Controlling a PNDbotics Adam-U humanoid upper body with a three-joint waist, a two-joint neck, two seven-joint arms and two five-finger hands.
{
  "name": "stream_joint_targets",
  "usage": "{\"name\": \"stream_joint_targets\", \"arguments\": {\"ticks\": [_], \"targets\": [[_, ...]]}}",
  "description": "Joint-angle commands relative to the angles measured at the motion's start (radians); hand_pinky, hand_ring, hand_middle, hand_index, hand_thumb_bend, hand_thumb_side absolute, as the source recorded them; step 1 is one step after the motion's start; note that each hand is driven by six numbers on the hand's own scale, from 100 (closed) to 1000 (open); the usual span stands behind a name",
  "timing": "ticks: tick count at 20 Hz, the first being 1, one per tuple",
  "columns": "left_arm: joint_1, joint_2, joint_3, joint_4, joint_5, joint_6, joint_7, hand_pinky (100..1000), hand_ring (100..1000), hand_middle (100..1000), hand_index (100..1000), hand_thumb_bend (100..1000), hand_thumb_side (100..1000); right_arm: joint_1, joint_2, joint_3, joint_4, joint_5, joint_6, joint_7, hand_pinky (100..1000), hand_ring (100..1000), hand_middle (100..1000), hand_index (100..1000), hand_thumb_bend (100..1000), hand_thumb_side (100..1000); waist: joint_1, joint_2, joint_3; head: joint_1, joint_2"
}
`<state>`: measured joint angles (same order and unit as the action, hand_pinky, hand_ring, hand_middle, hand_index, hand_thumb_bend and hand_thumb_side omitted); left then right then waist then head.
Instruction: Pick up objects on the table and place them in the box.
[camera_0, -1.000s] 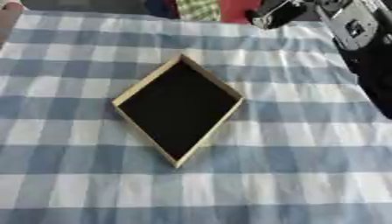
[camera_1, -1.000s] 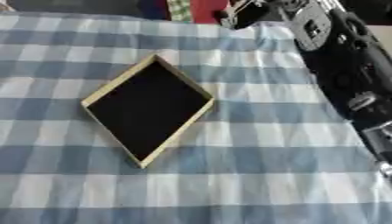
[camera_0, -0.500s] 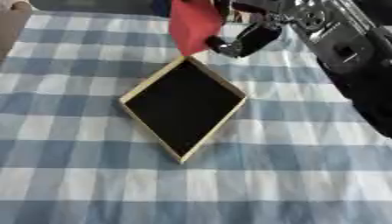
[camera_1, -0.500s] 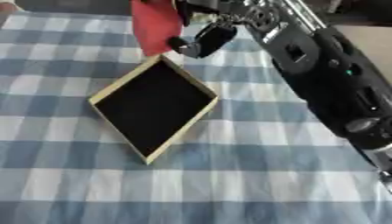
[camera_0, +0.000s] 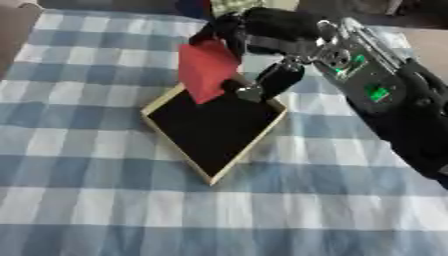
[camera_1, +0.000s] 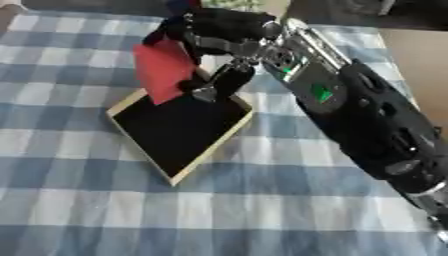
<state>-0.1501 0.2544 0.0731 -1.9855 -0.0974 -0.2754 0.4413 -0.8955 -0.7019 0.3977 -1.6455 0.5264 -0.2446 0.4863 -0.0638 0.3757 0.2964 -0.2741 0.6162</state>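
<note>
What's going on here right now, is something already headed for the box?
The right hand reaches in from the upper right and holds a red block, fingers curled round its top edge. The block hangs tilted over the far corner of the shallow, dark-lined box, which sits cornerwise on the blue checked tablecloth. Whether its lower edge touches the box is unclear. The visible part of the box shows nothing inside. The left hand is out of view.

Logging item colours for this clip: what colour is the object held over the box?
Red; the object in the right hand shows best in the left eye view.
</note>
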Motion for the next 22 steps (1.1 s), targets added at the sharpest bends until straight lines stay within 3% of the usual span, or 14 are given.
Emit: {"name": "stream_joint_targets", "arguments": {"ticks": [1, 11, 18, 22], "targets": [[-0.006, 0.015, 0.006, -0.014, 0.000, 0.000, -0.001, 678, 672, 593, 623, 100, 737, -0.008, 0.006, 0.001, -0.008, 0.022, -0.012, 0.003, 510, 474, 476, 654, 100, 100, 0.004, -0.016, 0.003, 0.005, 0.009], [-0.011, 0.007, -0.001, -0.014, 0.001, 0.003, -0.011, 678, 671, 591, 620, 100, 742, 0.023, 0.037, 0.019, 0.036, 0.105, -0.062, -0.013, 511, 477, 474, 640, 100, 100, -0.001, -0.003, 0.007, 0.014, 0.006], [-0.009, 0.004, -0.002, -0.014, 0.003, 0.005, -0.013, 678, 671, 591, 620, 100, 743, 0.043, 0.040, 0.032, 0.064, 0.141, -0.109, -0.004, 562, 501, 498, 655, 100, 100, -0.001, -0.001, 0.009, 0.012, 0.003], [-0.009, 0.003, -0.002, -0.014, 0.003, 0.006, -0.014, 678, 672, 591, 619, 100, 744, 0.047, 0.042, 0.035, 0.064, 0.139, -0.138, 0.021, 635, 560, 568, 689, 106, 100, 0.000, -0.001, 0.007, 0.013, 0.002]]}}
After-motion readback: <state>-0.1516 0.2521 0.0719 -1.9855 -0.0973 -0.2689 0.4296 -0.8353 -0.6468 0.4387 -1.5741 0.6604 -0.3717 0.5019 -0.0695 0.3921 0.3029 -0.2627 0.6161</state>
